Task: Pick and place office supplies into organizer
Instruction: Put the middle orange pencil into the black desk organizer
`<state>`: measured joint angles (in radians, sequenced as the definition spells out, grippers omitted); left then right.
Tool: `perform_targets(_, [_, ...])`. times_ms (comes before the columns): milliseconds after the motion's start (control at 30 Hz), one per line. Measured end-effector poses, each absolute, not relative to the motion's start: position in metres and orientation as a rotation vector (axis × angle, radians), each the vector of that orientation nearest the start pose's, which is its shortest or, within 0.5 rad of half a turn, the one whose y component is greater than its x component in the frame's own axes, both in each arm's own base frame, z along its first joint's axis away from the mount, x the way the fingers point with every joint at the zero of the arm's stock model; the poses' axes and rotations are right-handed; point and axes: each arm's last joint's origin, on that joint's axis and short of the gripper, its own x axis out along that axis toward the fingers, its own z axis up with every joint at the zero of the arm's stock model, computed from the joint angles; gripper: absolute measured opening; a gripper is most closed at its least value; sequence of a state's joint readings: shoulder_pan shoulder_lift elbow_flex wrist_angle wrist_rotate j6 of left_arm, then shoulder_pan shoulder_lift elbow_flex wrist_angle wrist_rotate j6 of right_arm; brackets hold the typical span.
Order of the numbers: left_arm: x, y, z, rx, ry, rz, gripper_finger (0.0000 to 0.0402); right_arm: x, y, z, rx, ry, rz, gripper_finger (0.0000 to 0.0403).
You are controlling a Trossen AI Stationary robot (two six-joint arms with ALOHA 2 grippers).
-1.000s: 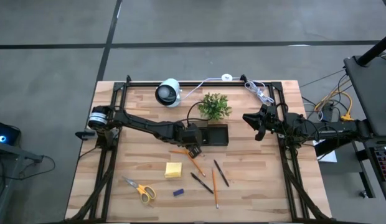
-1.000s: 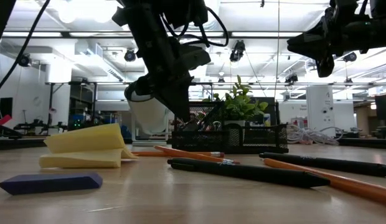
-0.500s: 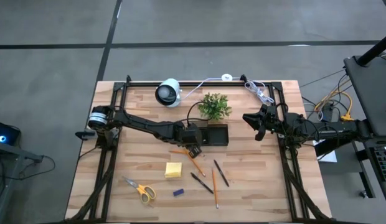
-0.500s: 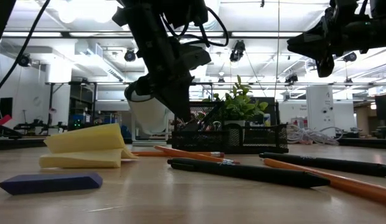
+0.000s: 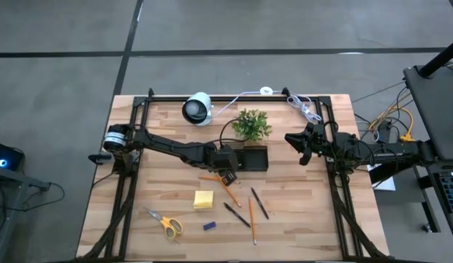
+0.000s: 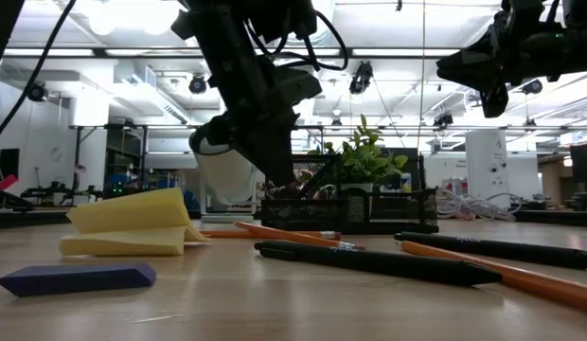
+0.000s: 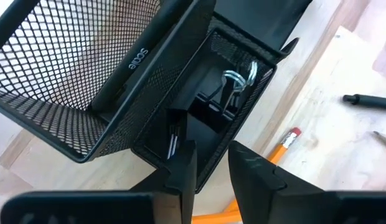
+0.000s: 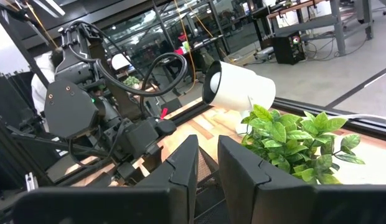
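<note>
The left gripper (image 7: 211, 163) hangs over the end compartment of the organizer (image 5: 250, 158), mid-frame in the high view, fingers parted with nothing between them. A binder clip (image 7: 233, 84) lies inside. This is the drop-off step. Next it must lift clear and go for a pencil (image 5: 229, 193) lower centre. The right gripper (image 5: 299, 147) waits right of centre; its grip is slightly open and empty

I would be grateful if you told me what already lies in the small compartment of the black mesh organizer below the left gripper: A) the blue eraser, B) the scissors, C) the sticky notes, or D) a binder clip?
D: the left wrist view shows a black binder clip with silver handles inside the organizer, while the scissors, blue eraser and sticky notes lie out on the table.
</note>
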<state>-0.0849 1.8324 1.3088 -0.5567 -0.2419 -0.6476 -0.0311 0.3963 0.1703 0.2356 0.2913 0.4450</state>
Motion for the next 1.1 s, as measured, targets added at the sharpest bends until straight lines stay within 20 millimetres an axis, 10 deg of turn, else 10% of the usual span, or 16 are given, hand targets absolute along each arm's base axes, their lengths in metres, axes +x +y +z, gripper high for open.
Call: perform_targets(1100, [0.402, -0.047, 0.26, -0.517, 0.687, -0.083, 0.0077, 0.124, -0.012, 0.21, 0.442, -0.081, -0.314, 0.0052])
